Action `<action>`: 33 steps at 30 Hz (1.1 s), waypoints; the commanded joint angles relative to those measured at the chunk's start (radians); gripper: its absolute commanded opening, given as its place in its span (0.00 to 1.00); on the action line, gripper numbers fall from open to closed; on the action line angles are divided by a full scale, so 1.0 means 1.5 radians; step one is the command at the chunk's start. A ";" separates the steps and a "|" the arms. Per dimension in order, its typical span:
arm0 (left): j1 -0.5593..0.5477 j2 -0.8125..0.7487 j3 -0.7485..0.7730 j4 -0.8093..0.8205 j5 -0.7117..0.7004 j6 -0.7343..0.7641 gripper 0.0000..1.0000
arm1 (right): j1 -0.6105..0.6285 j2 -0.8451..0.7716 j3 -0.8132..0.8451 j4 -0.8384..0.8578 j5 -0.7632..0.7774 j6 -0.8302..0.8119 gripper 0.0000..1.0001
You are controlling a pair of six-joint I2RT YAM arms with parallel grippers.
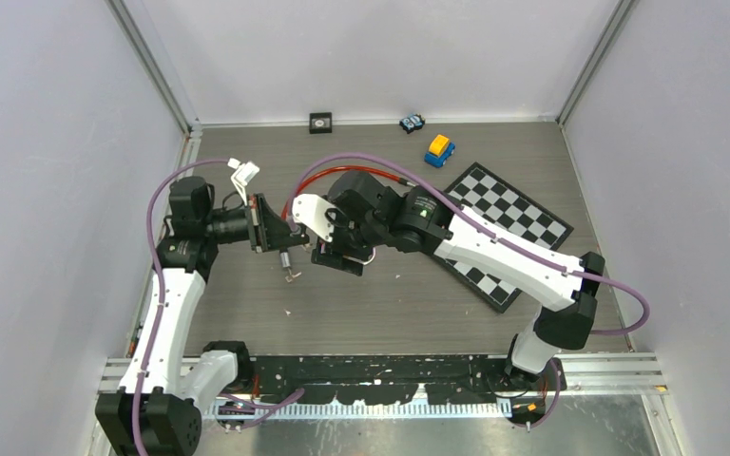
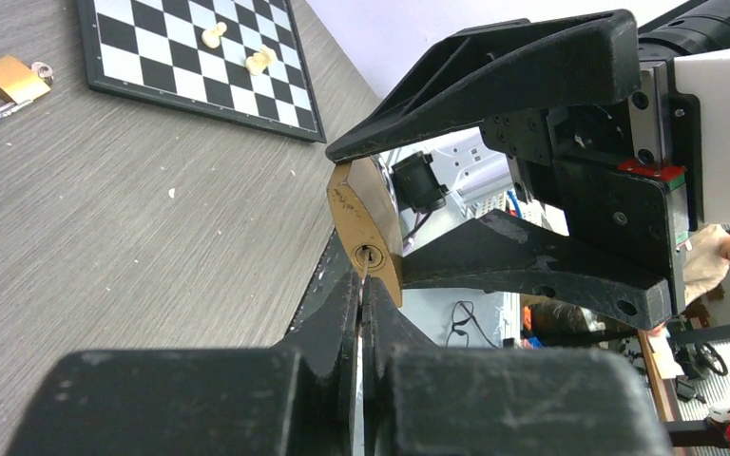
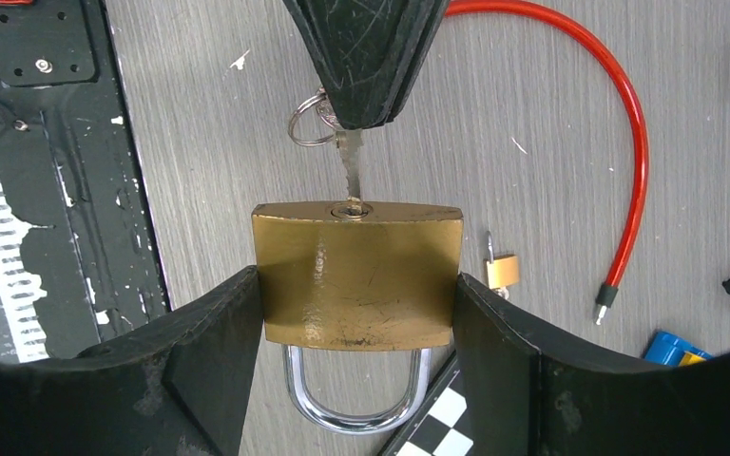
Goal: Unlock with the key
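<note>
Grey wood-grain table (image 1: 390,309); plain pale walls (image 1: 371,57); aluminium corner posts (image 1: 153,66).

The left tool (image 2: 361,285), fingers pinched shut on the key (image 3: 350,166), points at the padlock (image 3: 356,256). The right tool (image 3: 358,278) clamps the padlock's sides, both arms reaching inward.

A robotics lab: a test cell with plain white walls (image 1: 48,142) on metal posts (image 1: 157,66), two cabled arms (image 1: 494,252) bolted to a black rail (image 1: 409,369) at the table (image 1: 390,304) edge, and scattered props like a chessboard (image 1: 509,214) and toy car (image 1: 439,149).
</note>
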 commanded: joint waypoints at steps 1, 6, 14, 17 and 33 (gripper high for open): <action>0.000 0.001 -0.016 0.044 -0.022 -0.048 0.00 | 0.008 -0.016 0.065 0.137 0.010 -0.021 0.01; 0.000 0.009 -0.047 0.111 -0.018 -0.119 0.00 | 0.013 -0.014 0.068 0.159 0.071 -0.040 0.01; 0.000 0.007 -0.072 0.248 0.014 -0.139 0.00 | 0.016 -0.008 0.082 0.121 -0.012 -0.032 0.01; 0.000 0.007 -0.071 0.254 0.014 -0.130 0.00 | 0.016 -0.008 0.084 0.106 -0.034 -0.038 0.01; 0.000 0.017 -0.084 0.304 -0.012 -0.216 0.00 | 0.019 -0.011 0.081 0.089 -0.033 -0.082 0.01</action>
